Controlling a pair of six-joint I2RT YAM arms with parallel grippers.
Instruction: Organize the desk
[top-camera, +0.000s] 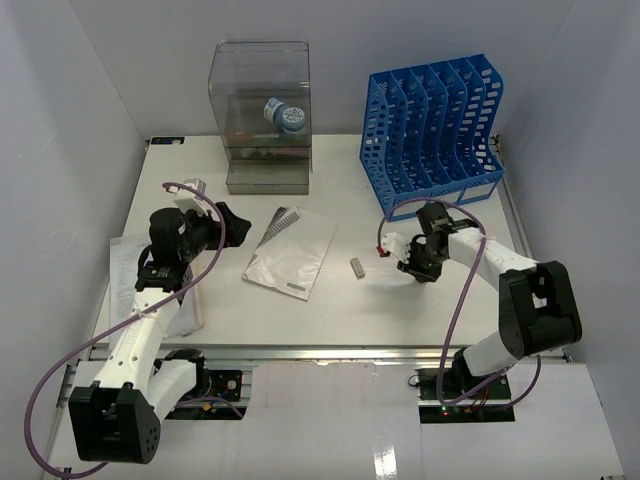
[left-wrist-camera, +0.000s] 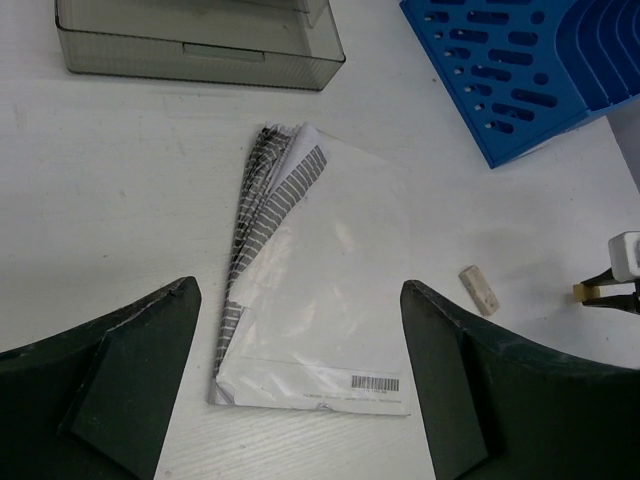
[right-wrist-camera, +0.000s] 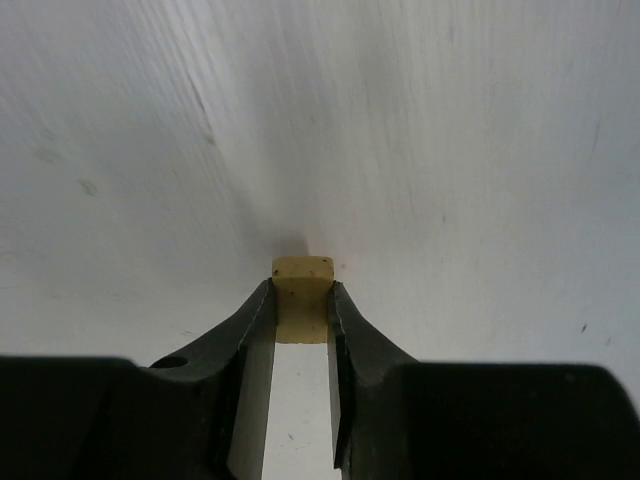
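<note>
Between the right jaws: a small tan block (right-wrist-camera: 302, 268) sat pinched by the right gripper (right-wrist-camera: 302, 292), very low over the desk (top-camera: 330, 318). Touching or not, I couldn't tell. Gripped for carrying somewhere tidier, I'd judge.
Right jaws: narrow, closed on that block alone.
Left jaws: spread wide and empty. The left gripper (left-wrist-camera: 300, 290) hung high to the left of the plastic-wrapped packet (left-wrist-camera: 330, 240), which lay framed between the two fingers but wasn't lined up for a grab.
Right of the left jaws: a pale eraser-like stick (left-wrist-camera: 480, 290) lay loose on the white top, between the packet and the right gripper.
Beyond the left jaws: the clear drawer box (left-wrist-camera: 200, 45) and the blue file rack (left-wrist-camera: 520, 70) stood at the back, likely homes for the clutter.
Desk: it lay beneath both pairs of jaws, wide and white.
Writing: a barcode (left-wrist-camera: 375, 383) ran along the packet's near edge, its digits too small to read. No brand was legible.
</note>
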